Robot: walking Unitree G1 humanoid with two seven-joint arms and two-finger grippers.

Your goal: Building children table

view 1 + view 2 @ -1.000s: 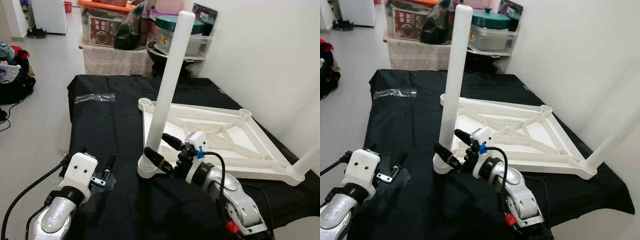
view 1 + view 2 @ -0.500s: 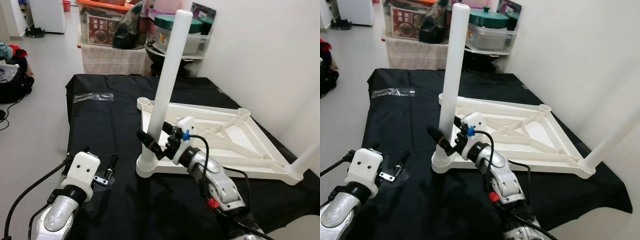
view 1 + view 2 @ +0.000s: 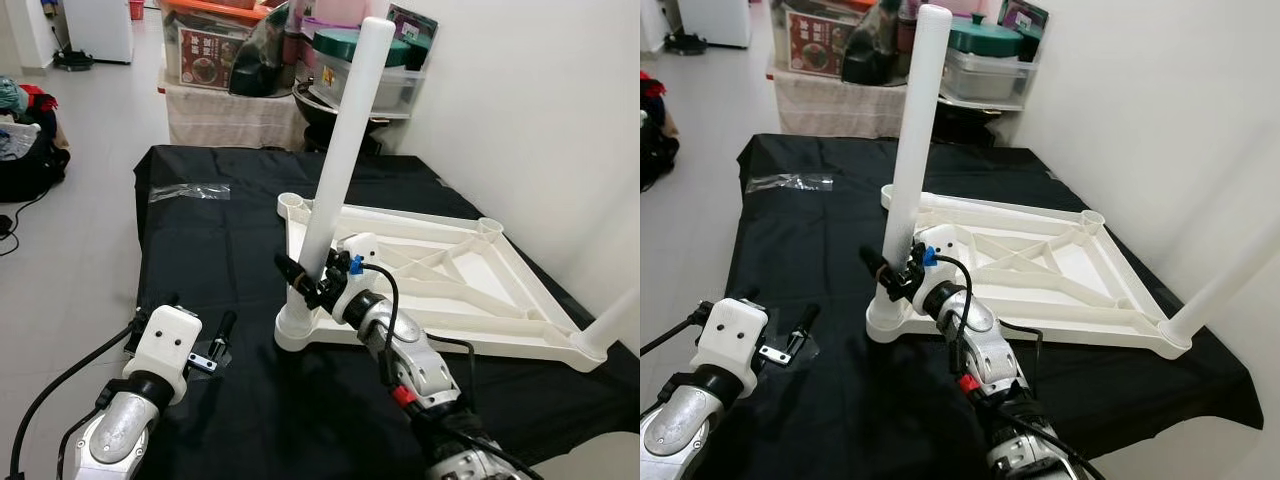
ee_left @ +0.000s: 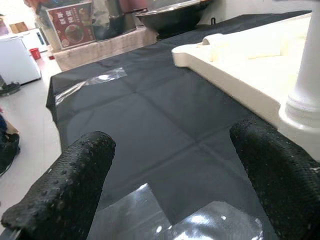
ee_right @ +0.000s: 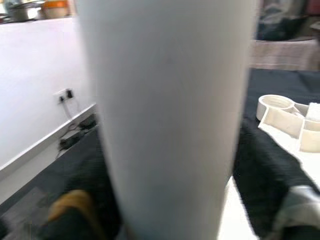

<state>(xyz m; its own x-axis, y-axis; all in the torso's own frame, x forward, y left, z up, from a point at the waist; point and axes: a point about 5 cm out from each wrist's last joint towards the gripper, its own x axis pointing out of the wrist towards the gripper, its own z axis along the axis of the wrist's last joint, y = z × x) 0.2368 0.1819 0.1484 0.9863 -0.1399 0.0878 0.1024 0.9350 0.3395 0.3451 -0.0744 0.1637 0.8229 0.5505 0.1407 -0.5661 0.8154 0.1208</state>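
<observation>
On the desk [image 3: 200, 270], draped in black cloth: white plastic tabletop [image 3: 440, 290], upside down, ribbed underside up. White leg [image 3: 335, 165], round tube, stands tilted in the near-left corner socket [image 3: 295, 330]. Right claw [image 3: 308, 283] clamps this leg low, just above the socket, one finger on each side. Left claw [image 3: 195, 335] spread open, holding nothing, low over the cloth left of the tabletop. Second leg [image 3: 612, 325] at the right corner, cut off by the frame edge.

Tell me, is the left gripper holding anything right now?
No, the left gripper is open, hovering over the black cloth.
</observation>
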